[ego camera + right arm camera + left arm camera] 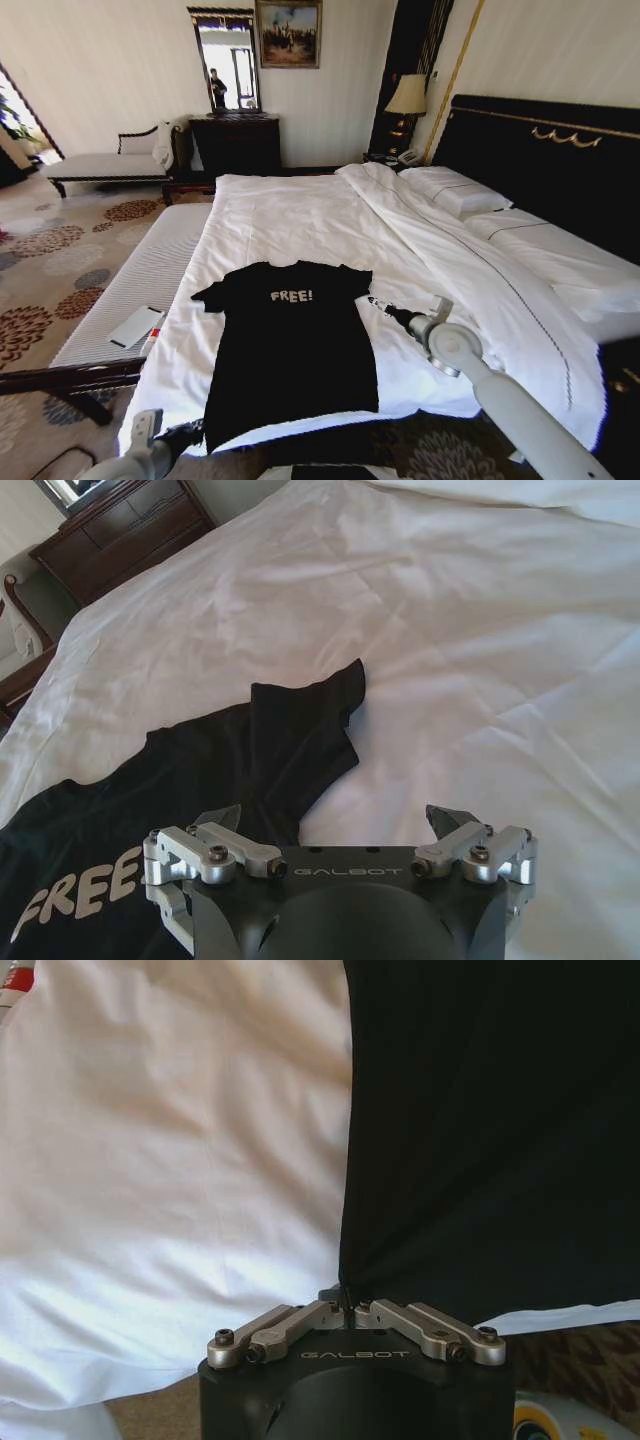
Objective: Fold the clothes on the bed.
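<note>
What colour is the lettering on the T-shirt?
White, on the black T-shirt; the lettering shows best in the head view.

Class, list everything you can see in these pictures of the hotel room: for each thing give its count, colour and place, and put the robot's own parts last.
T-shirt: one, black, white "FREE!" lettering, spread flat at the bed's foot.
Bed: one, white bedding, dark headboard, centre.
Pillows: at least two, white, against the headboard.
Bench: one, pale striped cushion, beside the bed on the left.
Chaise: one, white cushion, far left.
Dresser: one, dark wood, back wall, under a mirror.
Lamp: one, cream shade, beside the headboard.
Painting: one, framed, back wall.
Left gripper: shut on the shirt's lower left hem corner.
Right gripper: open, near the shirt's right sleeve.
</note>
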`<state>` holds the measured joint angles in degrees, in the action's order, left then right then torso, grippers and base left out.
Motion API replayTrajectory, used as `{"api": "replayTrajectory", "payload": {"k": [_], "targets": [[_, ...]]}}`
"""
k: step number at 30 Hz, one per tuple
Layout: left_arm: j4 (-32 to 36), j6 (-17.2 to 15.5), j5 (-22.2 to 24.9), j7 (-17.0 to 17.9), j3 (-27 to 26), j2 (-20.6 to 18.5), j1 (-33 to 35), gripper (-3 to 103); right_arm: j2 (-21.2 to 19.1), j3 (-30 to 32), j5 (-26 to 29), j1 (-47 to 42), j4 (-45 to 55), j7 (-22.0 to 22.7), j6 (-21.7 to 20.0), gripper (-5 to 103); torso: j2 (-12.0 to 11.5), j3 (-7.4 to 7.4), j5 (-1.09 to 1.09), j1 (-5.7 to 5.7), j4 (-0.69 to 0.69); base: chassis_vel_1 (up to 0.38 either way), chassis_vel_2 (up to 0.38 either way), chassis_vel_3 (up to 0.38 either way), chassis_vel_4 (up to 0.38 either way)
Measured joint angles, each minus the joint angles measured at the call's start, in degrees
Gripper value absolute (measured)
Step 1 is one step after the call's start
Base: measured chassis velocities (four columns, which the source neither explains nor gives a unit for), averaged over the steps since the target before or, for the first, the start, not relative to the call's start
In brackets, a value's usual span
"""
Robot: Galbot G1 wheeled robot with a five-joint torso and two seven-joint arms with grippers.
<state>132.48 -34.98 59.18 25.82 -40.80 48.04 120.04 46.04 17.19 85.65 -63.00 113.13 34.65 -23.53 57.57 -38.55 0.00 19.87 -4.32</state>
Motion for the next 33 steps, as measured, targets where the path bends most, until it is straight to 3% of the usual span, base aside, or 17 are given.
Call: {"api": "replayTrajectory", "payload": {"k": [15,21,29,30,32,33], "targets": [[0.35,1.16,-1.21,-0.29,1.32,1.57,-0.25,-3,-0.31,-0.27,-0.51,0.2,-0.19,-0.1,0.11,100,0.0,0.0,0.01,0.0,0.01,0.0,0.0,0.0,0.0],[4.23,1.51,1.44,0.3,-3.11,1.99,-0.77,23,0.58,-1.05,-0.53,3.08,-3.49,-1.23,0.66,100,0.0,0.0,0.01,0.0,0.01,0.0,0.0,0.0,0.0],[8.58,0.66,7.17,2.36,-9.04,3.17,-4.27,45,2.37,-3.33,-1.09,9.24,-10.0,-5.24,1.46,100,0.0,0.0,0.02,0.0,0.02,0.0,0.0,0.0,0.0],[8.8,-0.44,13.19,7.0,-10.97,3.96,-9.52,56,3.22,-4.62,-1.79,11.76,-13.41,-6.82,1.76,100,0.0,0.0,0.0,-0.01,0.02,0.0,0.0,0.0,0.0],[8.38,-0.99,20.44,11.5,-13.7,3.86,-16.11,62,4.24,-6.32,-2.7,14.95,-17.46,-8.58,1.94,100,0.0,0.0,-0.01,0.0,0.01,0.0,0.0,0.0,0.0],[8.38,-0.99,20.44,11.5,-13.7,3.86,-16.11,62,4.24,-6.32,-2.7,14.95,-17.46,-8.58,1.94,100,0.0,0.0,-0.01,0.0,0.01,0.0,0.0,0.0,0.0]]}}
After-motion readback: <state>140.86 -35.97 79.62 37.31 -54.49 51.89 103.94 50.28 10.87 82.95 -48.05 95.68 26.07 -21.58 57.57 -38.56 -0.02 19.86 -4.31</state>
